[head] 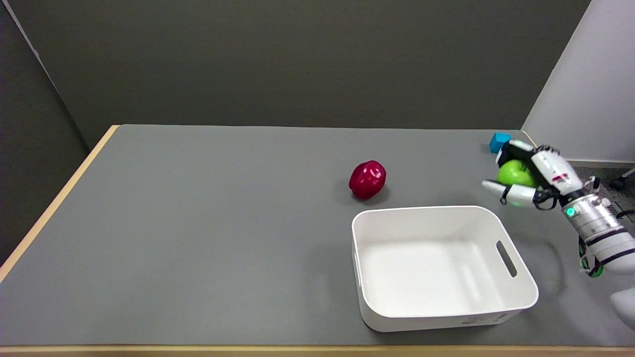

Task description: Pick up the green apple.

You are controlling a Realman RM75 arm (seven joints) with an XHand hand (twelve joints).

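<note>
At the far right of the table (198, 238), seen from the head camera, the robot hand (533, 178) is wrapped round the green apple (515, 173): one finger curls over the fruit's far side and another runs under its near side, so the apple sits cradled between them with its left face showing. That enclosing hold suits a round, smooth thing that would slip out of a fingertip pinch. The apple is clear of the table, not resting on it. The arm reaches in from the lower right, which keeps the wrist behind the fruit and off the other objects.

Just beyond the robot hand, by the far right corner, is a small blue cube (499, 142), close enough that a careless lift might nudge it. A red apple (367, 179) lies well to the left, apart from the grasp. Nearer the camera stands a white bin (521, 292), open-topped, with a handle slot in its right wall.
</note>
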